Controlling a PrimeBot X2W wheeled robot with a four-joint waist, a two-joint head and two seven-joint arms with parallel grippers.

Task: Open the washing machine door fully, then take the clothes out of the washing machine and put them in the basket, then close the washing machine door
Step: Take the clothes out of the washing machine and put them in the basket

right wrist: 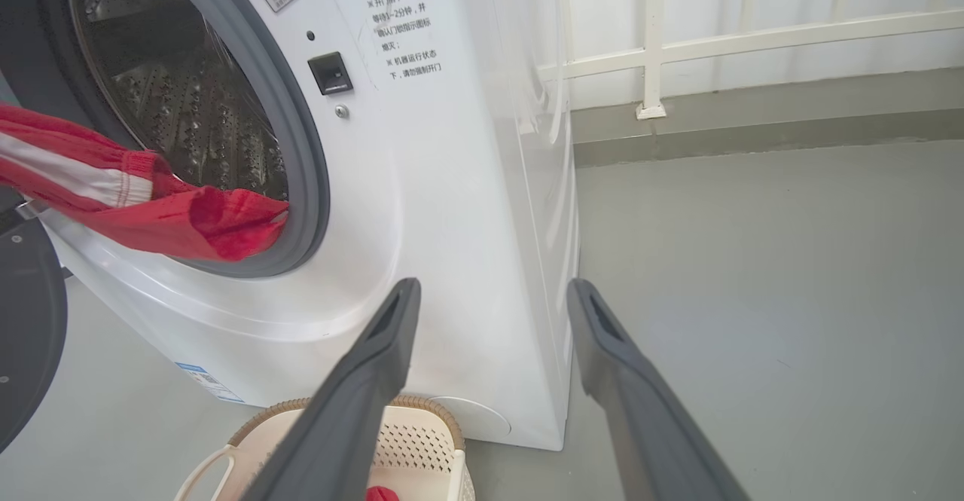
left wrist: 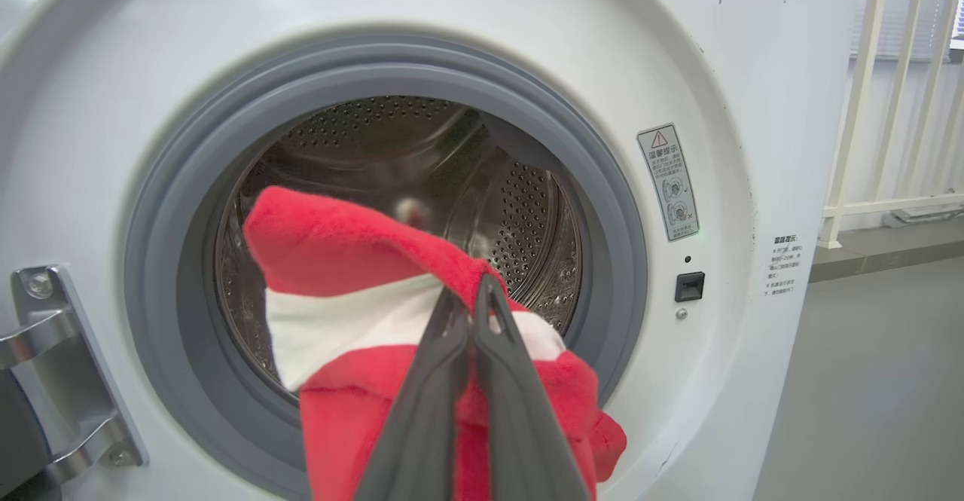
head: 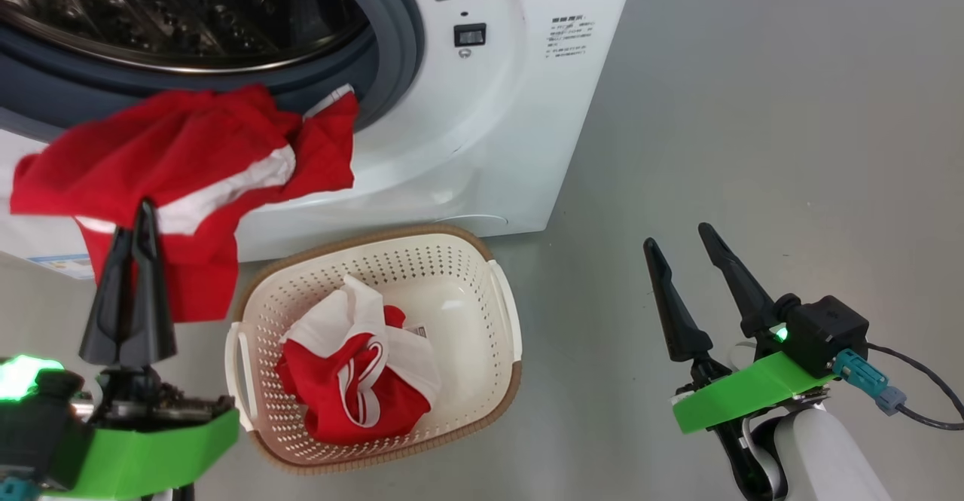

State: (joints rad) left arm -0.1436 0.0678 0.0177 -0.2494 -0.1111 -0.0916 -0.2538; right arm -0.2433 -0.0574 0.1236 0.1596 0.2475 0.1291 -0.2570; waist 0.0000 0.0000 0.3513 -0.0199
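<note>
The washing machine (head: 512, 124) stands with its round opening uncovered, showing the steel drum (head: 188, 4). A red garment with a white stripe (head: 181, 154) hangs out over the grey gasket, and my left gripper (head: 141, 215) is shut on it. From the left wrist the closed fingers (left wrist: 471, 294) pinch the same garment (left wrist: 339, 260) in front of the drum. The cream basket (head: 467, 275) sits on the floor below the opening with another red and white garment (head: 339, 395) inside. My right gripper (head: 676, 237) hovers open and holds nothing, to the right of the basket. The door's dark rim (right wrist: 22, 320) shows at the left edge.
Grey floor (head: 753, 147) spreads to the right of the machine. A white railing (right wrist: 648, 41) runs behind it. The door hinge bracket (left wrist: 60, 365) sits left of the opening. A black cable (head: 919, 410) trails from my right wrist.
</note>
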